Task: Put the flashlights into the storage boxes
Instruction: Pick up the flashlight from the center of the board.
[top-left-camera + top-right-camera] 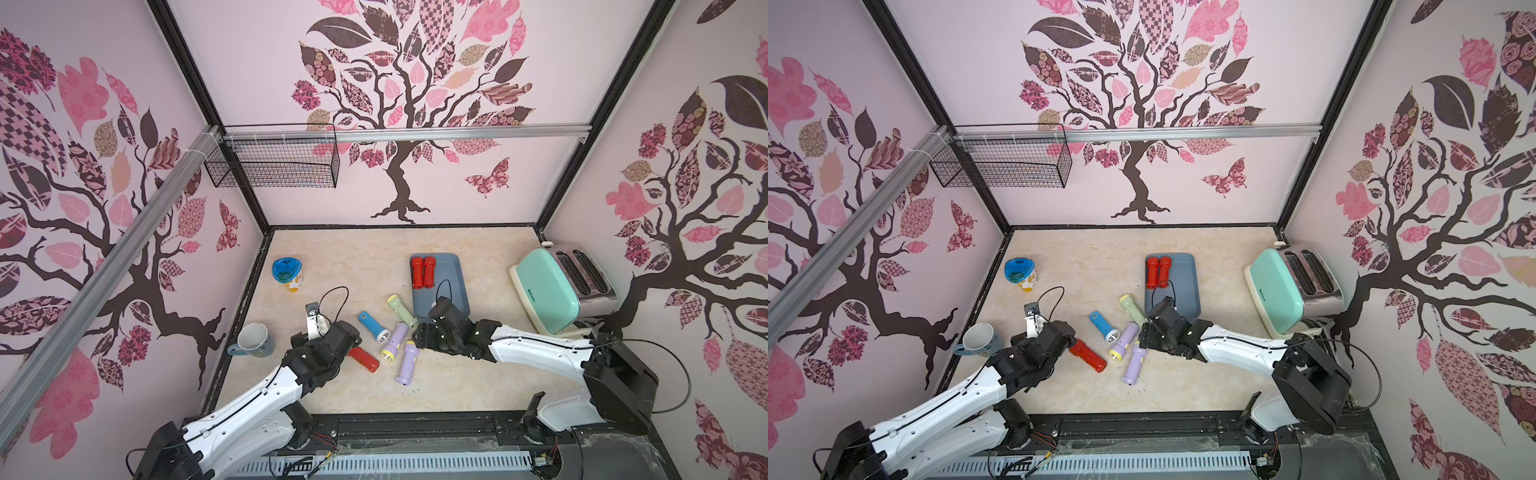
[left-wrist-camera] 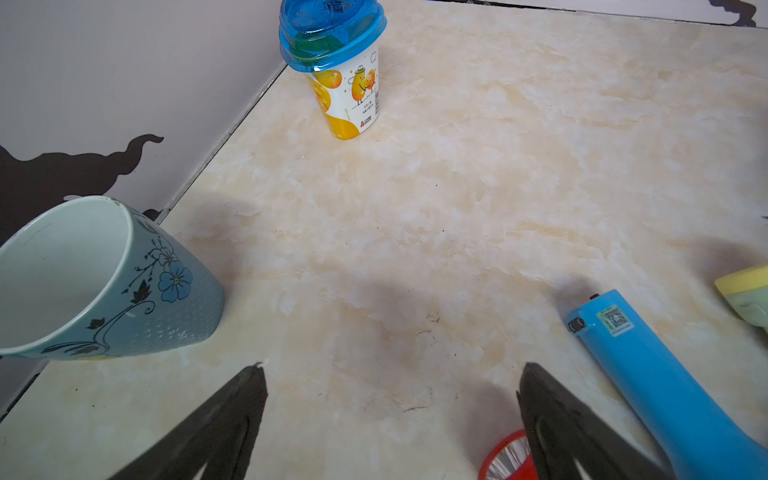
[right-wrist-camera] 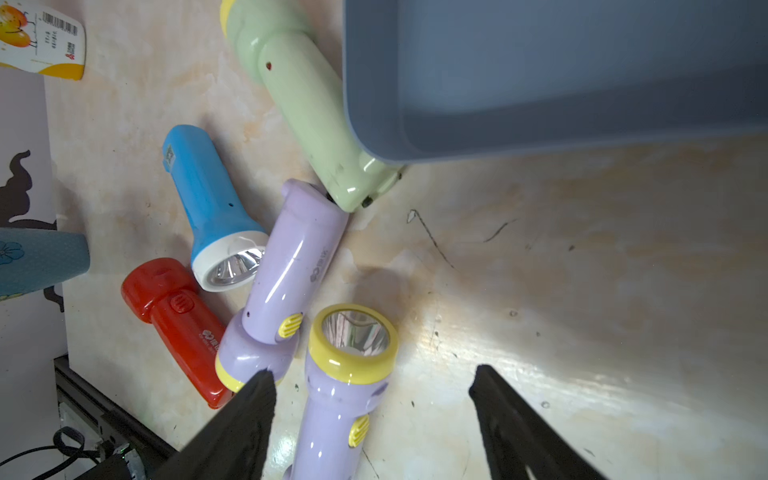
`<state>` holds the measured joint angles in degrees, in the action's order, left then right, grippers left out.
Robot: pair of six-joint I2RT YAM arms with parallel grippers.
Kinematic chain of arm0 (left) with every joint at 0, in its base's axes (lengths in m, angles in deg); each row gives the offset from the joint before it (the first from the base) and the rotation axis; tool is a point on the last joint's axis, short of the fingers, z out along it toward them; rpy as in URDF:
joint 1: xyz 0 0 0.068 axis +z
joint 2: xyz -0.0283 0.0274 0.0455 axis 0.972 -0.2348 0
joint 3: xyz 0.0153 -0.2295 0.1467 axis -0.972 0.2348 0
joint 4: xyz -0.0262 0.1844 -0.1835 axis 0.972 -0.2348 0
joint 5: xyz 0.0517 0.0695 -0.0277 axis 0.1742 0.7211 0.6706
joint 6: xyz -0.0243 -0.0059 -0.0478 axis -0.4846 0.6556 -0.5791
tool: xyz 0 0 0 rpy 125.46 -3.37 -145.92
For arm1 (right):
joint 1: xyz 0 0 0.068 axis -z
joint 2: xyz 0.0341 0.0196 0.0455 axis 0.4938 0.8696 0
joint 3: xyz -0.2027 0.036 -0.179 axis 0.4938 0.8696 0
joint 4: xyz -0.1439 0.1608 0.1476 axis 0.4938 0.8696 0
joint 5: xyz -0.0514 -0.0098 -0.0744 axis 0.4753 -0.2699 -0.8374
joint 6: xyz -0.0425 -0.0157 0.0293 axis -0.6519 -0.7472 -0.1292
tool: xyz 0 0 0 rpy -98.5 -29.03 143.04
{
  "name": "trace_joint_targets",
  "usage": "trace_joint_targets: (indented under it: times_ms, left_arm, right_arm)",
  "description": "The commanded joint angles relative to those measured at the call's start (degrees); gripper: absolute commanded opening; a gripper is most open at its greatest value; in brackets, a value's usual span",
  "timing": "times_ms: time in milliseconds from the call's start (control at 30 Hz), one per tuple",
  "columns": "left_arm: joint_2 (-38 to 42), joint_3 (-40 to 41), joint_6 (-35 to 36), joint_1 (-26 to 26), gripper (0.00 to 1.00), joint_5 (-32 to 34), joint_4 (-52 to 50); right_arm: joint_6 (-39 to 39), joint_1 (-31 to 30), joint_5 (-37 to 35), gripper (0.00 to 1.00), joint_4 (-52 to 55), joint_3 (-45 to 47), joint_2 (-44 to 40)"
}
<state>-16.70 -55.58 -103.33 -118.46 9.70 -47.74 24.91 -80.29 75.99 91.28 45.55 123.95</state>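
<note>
The right claw [image 3: 371,370] stands spread over the head of a lilac flashlight [image 3: 345,399]. One finger is on each side, and bare worktop [image 3: 582,291] shows between the yellow-rimmed head and the far finger, so it clasps nothing. A second lilac flashlight [image 3: 291,270] lies just beside the first, its head by the other finger [image 3: 249,415]. Its tail touches the tail of the pale green flashlight [image 3: 307,104], which lies against a corner of the slate-blue tray [image 3: 374,124]. The blue flashlight [image 3: 208,199] rests its white head against the second lilac flashlight's body, and a red flashlight [image 3: 178,324] lies on the worktop next to them. In both top views, two more red flashlights [image 1: 423,272] lie side by side in the tray's far left corner.

The left claw [image 2: 392,365] is released too, its fingers wide over bare worktop, with the red flashlight's head just beside one finger. A flowered blue mug [image 1: 253,340] stands by the left wall, and a blue-lidded cup [image 1: 286,272] stands farther back. A mint toaster [image 1: 548,291] sits at the right, and a black wire basket [image 1: 274,164] hangs from the back rail.
</note>
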Motion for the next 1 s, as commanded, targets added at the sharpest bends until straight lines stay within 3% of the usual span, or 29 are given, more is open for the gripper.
trace_joint_targets:
  times_ms: [0,133,367,500,633,967]
  left_arm:
    - [0.5,1.5,0.7,-0.3,0.98,-0.2,0.8]
    - [0.5,1.4,0.5,-0.3,0.98,-0.7,0.4]
    - [1.2,1.5,0.4,-0.2,0.98,-0.8,-0.2]
    - [1.9,1.5,0.0,-0.3,0.97,-0.8,-1.0]
    - [2.4,1.8,0.1,-0.3,0.98,-0.9,-0.7]
    - [2.4,2.0,-0.1,-0.3,0.97,-0.1,0.1]
  right_arm:
    - [5.3,-3.3,-1.6,0.78,-2.3,0.6,-0.9]
    - [6.1,-7.5,-4.7,0.79,-1.4,-0.6,0.2]
    - [6.0,-8.2,-10.4,0.79,4.2,-4.5,-2.7]
    - [6.2,-8.2,-7.2,0.74,-1.7,-5.7,-0.9]
    - [8.1,-8.2,-2.2,0.62,-5.6,-8.7,5.4]
    - [17.3,-8.5,-4.2,0.57,-2.5,-13.2,12.0]
